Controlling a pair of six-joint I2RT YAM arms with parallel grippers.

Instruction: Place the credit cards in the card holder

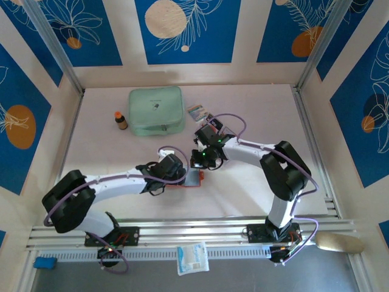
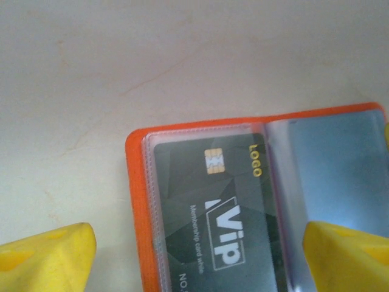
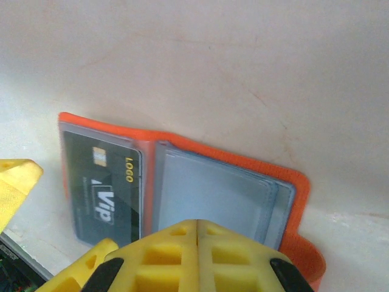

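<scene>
tabletop (image 1: 261, 115), pouch (image 1: 156, 111) overhead; sleeved card (image 2: 213, 207) close-up

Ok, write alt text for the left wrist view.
An open orange card holder lies on a pale table, a black VIP card inside its left clear sleeve; the right sleeve looks empty. The left end effector, open, shows yellow fingertips at both bottom corners.

Top looks down; wrists closely share card holder (image 2: 328, 176).

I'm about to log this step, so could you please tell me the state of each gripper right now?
Left gripper: open, above the card holder, holding nothing.
Right gripper: shut on the edge of the card holder.
</scene>
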